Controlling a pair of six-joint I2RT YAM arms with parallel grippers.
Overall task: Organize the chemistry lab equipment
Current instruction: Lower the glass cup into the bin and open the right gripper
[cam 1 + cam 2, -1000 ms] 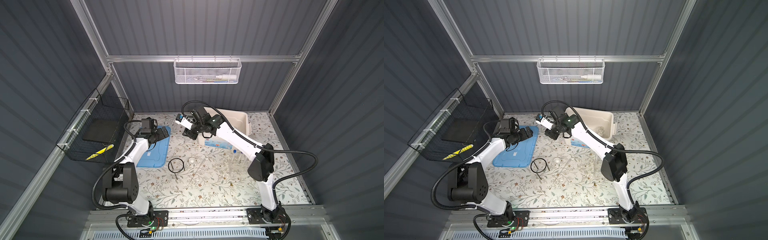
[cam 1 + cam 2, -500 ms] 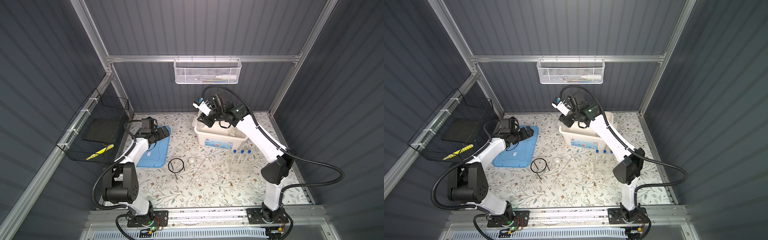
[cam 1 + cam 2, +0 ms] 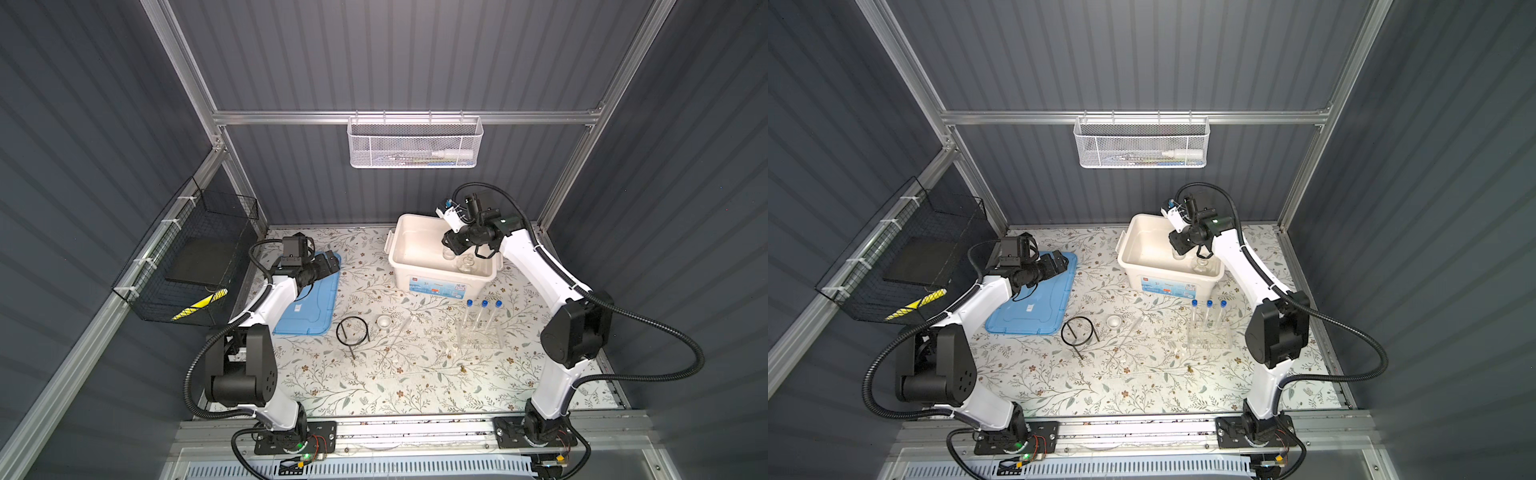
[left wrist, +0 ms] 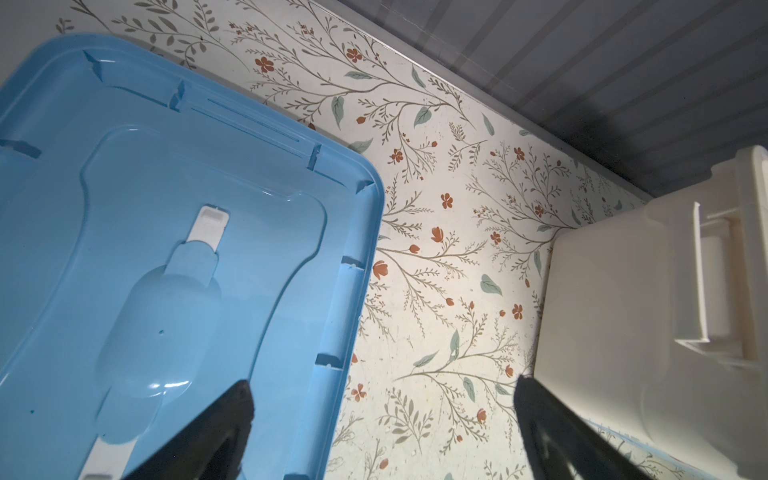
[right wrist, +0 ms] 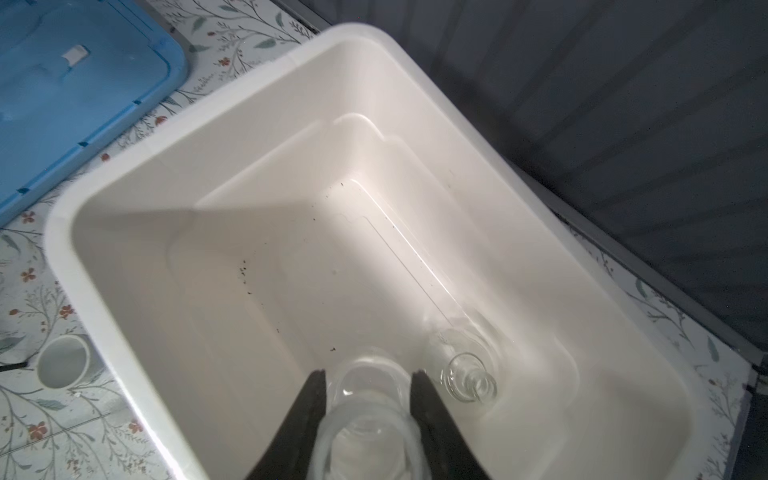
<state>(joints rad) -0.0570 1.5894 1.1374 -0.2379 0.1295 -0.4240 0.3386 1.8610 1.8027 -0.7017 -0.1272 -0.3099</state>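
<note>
My right gripper (image 5: 370, 374) is shut on a clear glass beaker (image 5: 365, 415) and holds it inside the white bin (image 5: 166, 137), beside a small clear flask (image 5: 469, 374) standing on the bin's floor. In both top views the right gripper (image 3: 451, 249) (image 3: 1177, 251) reaches down into the bin's right end. Three blue-capped test tubes (image 3: 484, 309) stand in a clear rack (image 3: 478, 336) in front of the bin. A black ring tripod (image 3: 352, 330), a tiny white dish (image 3: 383, 321) and a thin rod (image 3: 419, 373) lie on the table. My left gripper (image 4: 382, 386) is open over the blue lid's (image 4: 145, 208) edge.
A white mesh basket (image 3: 415, 143) with a white bottle hangs on the back wall. A black wire basket (image 3: 195, 257) hangs on the left wall. The blue lid (image 3: 307, 303) lies flat left of the bin (image 3: 395, 245). A small brown speck (image 3: 462, 368) lies near the rod.
My right arm has swung to the right, from left of the bin to over its right end, carrying the beaker down into it. The left arm has not moved.
</note>
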